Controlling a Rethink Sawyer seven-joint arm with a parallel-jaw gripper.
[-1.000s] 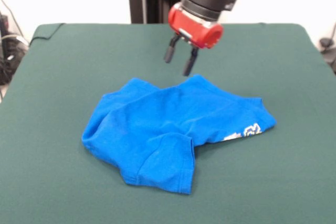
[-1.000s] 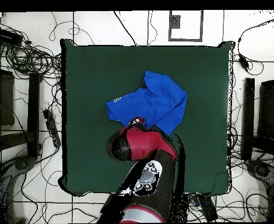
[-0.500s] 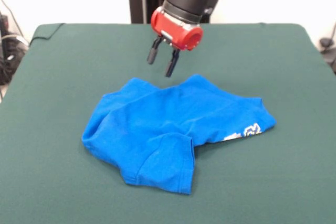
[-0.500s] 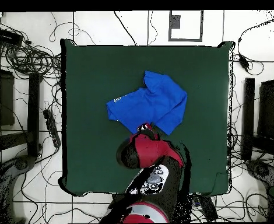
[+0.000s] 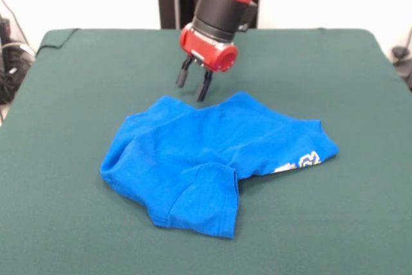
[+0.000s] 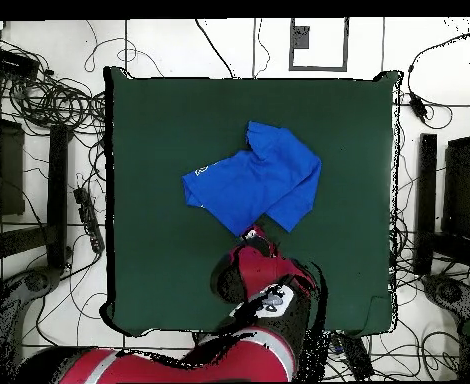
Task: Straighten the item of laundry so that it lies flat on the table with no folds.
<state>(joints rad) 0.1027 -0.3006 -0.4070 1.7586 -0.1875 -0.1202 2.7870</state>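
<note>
Since the earlier frames the gripper has slid left and dropped a little in the front view, from above the shirt's far middle hump to a spot just beyond its far edge, over bare felt; the shirt itself hasn't shifted. Fingers are parted with a clear gap, nothing between them, not touching cloth.

T-shirt sits roughly mid-table, still crumpled: a flap or sleeve is doubled over on the near side with its hem showing, and the right end is rolled under so only a sliver of the white emblem shows. Overhead agrees: shirt central, wrist just off its edge on the robot's side.

My read: tips are hanging off the cloth to line up a pinch on the far-left edge, the hump nearest them, so it can be dragged outward to open the fold.

Room is no issue. Table has wide bare felt on all sides of the shirt, most on the far and left sides, so a pull that way won't run near an edge. Near side is tighter in the front view but still open.
</note>
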